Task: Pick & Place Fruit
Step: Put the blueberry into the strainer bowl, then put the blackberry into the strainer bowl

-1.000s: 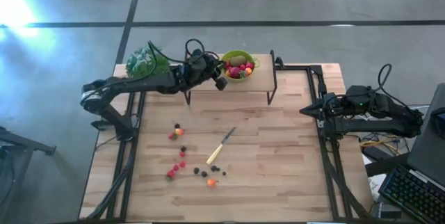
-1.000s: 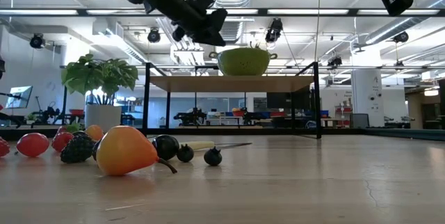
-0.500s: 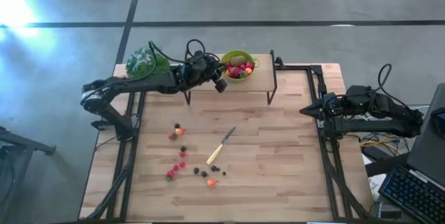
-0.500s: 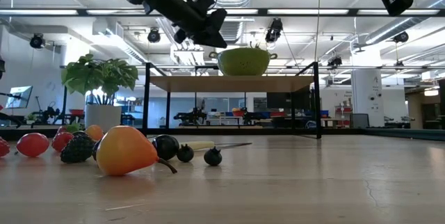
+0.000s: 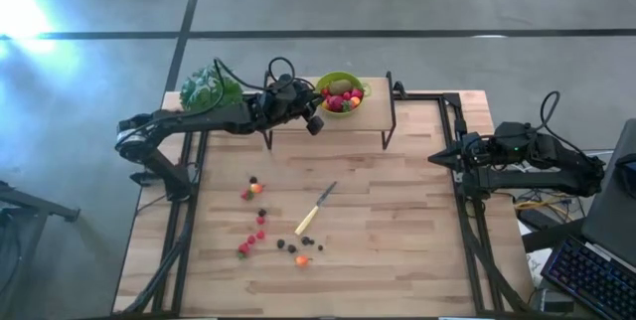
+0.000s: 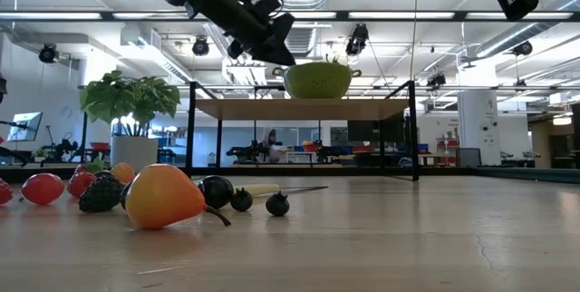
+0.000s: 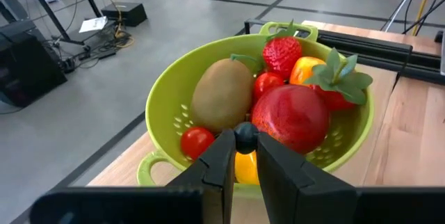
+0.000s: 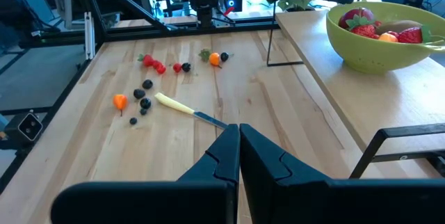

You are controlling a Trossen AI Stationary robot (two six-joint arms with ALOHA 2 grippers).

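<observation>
My left gripper [image 7: 245, 147] pinches a small dark berry [image 7: 245, 135] between nearly closed fingers, held just before the green colander [image 7: 167, 92] — a detail only the left wrist view reveals. From above, the gripper [image 5: 312, 119] sits in the upper centre of the frame beside the colander [image 5: 341, 92] on the raised shelf [image 5: 373, 116]. Loose fruit [image 5: 260, 223] lies scattered lower left of centre. The knife [image 5: 315, 208] runs diagonally, blade toward upper right. My right gripper [image 8: 239, 135] waits at the right edge, fingers together and empty.
</observation>
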